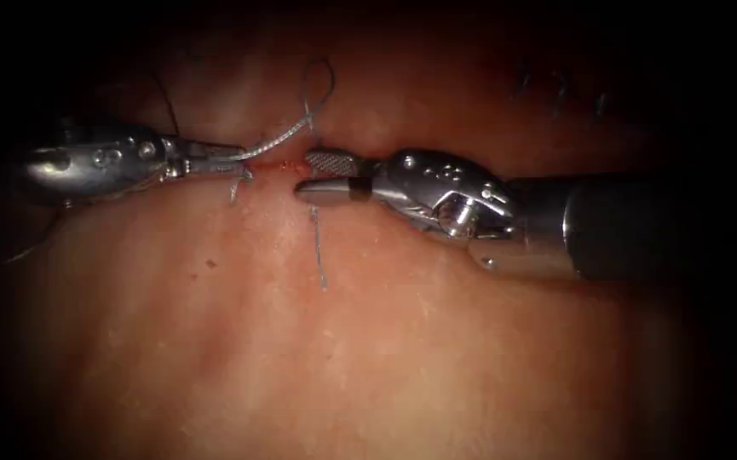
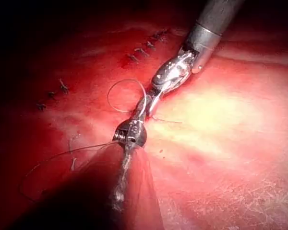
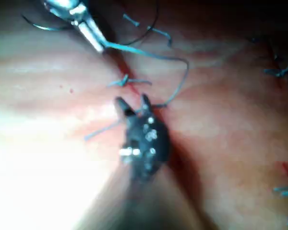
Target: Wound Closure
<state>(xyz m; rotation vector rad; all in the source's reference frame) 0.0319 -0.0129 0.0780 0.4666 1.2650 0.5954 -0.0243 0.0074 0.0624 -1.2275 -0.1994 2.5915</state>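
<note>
- Pale pink pork-belly tissue [image 1: 368, 341] spreads bare across the near side, leaving open room there; a loose cut end of grey thread [image 1: 319, 251] lies on it just near the cut.
- Narrow red-edged cut [image 1: 287, 166] runs left to right between the two tool tips, with red fluid [image 1: 279, 167] along it.
- Left arm's silver needle-driver tool [image 1: 232, 162] comes in from the left, jaws closed on the thin grey suture thread [image 1: 287, 136]; the thread rises to the far side in a small loop.
- Right arm's silver needle-driver tool [image 1: 317, 175] comes in from the right, jaws parted narrowly, holding nothing, tips right at the cut.
- Whether a needle lies anywhere, I cannot tell.
- Dark finished stitches [image 1: 560, 85] sit far right, well apart.
</note>
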